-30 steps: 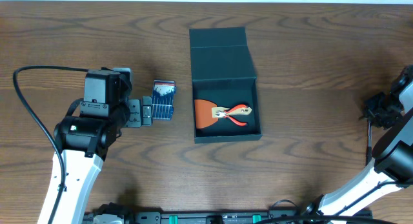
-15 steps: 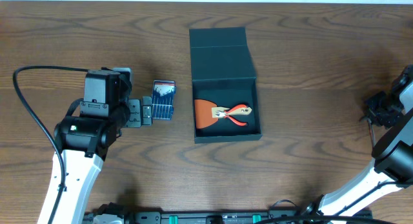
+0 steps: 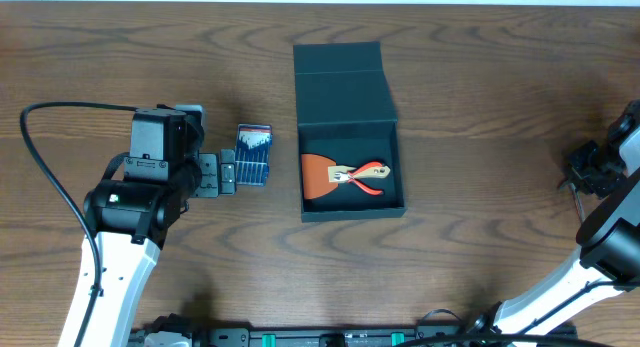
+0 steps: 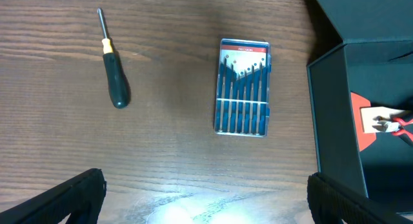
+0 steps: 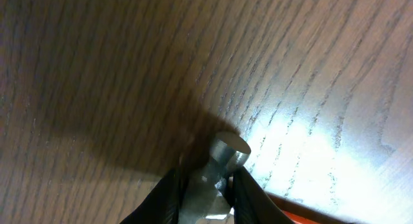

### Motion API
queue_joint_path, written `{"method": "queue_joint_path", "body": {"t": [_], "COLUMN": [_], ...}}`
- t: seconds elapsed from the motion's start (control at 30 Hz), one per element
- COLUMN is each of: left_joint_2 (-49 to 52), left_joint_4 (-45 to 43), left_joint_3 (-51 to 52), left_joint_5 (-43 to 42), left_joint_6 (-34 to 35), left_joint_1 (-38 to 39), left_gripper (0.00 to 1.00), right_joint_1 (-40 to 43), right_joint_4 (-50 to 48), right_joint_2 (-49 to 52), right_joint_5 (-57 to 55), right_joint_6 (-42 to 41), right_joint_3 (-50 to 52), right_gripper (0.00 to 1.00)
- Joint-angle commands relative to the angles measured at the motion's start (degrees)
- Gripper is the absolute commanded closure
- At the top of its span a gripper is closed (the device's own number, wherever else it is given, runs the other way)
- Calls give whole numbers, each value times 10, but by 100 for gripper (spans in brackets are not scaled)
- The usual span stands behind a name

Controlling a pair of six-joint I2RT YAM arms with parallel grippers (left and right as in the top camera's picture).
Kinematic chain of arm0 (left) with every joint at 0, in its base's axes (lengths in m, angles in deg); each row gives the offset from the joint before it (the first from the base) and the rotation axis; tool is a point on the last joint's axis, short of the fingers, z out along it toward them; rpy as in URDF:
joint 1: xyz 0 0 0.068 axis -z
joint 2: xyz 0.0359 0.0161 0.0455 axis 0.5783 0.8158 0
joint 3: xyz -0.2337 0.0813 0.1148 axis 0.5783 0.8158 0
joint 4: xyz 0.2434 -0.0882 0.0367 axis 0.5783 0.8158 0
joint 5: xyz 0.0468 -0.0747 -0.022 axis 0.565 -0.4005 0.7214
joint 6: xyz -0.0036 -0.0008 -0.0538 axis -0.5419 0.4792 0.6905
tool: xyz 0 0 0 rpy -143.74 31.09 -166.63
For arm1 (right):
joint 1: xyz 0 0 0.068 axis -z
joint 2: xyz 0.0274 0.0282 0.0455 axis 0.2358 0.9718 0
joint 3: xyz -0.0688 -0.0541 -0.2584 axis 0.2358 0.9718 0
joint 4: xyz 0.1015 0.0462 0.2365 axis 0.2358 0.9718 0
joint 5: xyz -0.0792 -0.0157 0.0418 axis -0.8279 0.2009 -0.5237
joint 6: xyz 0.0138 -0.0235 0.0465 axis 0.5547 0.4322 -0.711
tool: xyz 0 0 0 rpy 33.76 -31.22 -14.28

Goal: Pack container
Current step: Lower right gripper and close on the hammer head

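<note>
The dark teal container (image 3: 350,137) stands open at mid-table, its flap lid laid back toward the far side. An orange scraper (image 3: 320,175) and red-handled pliers (image 3: 368,177) lie inside it. It also shows in the left wrist view (image 4: 335,101). My left gripper (image 3: 215,175) is open and empty, just left of the small blue bit case (image 3: 254,154); its fingers show wide apart in the left wrist view (image 4: 206,192). My right gripper (image 3: 590,172) is at the far right edge, shut on a silver metal tool head (image 5: 226,156) held just above the wood.
A screwdriver with a dark green handle (image 4: 113,88) lies left of the blue bit case (image 4: 242,87); my left arm hides it in the overhead view. An orange-red strip (image 5: 303,208) shows beside the held tool. A black cable (image 3: 40,157) loops at the left.
My right gripper has shifted very slightly at the table's right edge. The left arm and the other objects have not moved, but the held tool has turned.
</note>
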Motion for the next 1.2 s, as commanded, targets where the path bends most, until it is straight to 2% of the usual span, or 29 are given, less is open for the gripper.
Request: {"method": "queue_joint_path", "body": {"t": [0.0,1.17], "left_joint_2": [2,2], "left_joint_4": [2,2], "left_joint_3": [-10,-10], "left_joint_5": [8,8], "left_joint_6": [-7,-7], "left_joint_1": [-3,-3], "left_gripper": [2,2], "right_joint_1": [2,1], "right_joint_4": [-2,-1], "right_joint_2": [35,17], "right_joint_5": [44,76], "right_joint_6": [21,31], "right_joint_3": [16,16], "right_gripper": [99,99]}}
